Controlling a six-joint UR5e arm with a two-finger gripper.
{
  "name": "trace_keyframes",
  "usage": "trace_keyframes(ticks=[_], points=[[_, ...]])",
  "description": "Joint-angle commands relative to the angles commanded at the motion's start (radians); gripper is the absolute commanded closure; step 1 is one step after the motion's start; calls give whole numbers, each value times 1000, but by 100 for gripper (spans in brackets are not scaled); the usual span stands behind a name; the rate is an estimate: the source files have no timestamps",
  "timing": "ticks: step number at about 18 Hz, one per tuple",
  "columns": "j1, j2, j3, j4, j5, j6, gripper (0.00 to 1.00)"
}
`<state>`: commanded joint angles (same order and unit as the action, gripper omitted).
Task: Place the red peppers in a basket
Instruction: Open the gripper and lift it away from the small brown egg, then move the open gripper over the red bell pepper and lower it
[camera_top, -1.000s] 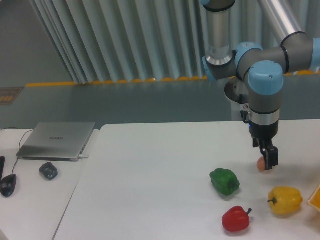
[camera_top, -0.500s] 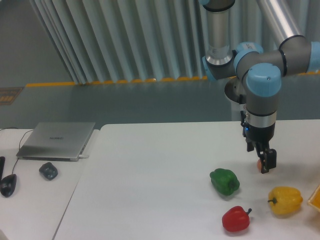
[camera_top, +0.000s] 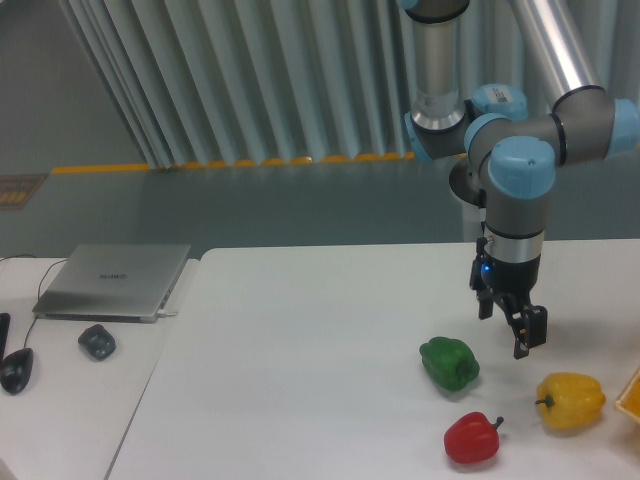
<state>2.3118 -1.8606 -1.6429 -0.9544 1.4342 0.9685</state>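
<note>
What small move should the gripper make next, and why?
Probably forward and slightly left, to above the red pepper. The gripper hangs empty above the table, right of the green pepper, while the red one lies untouched nearer the camera.

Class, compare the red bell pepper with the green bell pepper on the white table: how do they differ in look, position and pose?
The glossy red bell pepper lies nearer the camera; the glossy green bell pepper lies farther back, closer to the gripper. The red pepper's dark stem shows, pointing up and right; no stem shows on the green pepper. Both are lobed, similar in size, resting untouched on the white table.
</note>
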Motion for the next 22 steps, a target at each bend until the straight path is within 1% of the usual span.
trace_keyframes(ticks=[1, 2, 3, 4, 5, 6, 7, 8, 9, 13, 15, 17, 22], points=[[-8, -6, 3, 26, 5, -37, 0], [-18, -18, 15, 42, 18, -43, 0], [-31, -31, 34, 39, 55, -44, 0], [-58, -52, 57, 39, 119, -50, 0], [-112, -89, 89, 37, 220, -69, 0], [-135, -109, 106, 37, 273, -95, 0], [-149, -129, 123, 37, 297, -111, 0], [-167, -152, 141, 39, 304, -113, 0], [-170, -166, 152, 39, 304, -108, 0], [-170, -180, 170, 42, 302, -103, 0], [-170, -196, 173, 42, 314, -108, 0], [-170, -207, 173, 42, 357, -113, 0], [-164, -236, 178, 42, 383, -114, 0]])
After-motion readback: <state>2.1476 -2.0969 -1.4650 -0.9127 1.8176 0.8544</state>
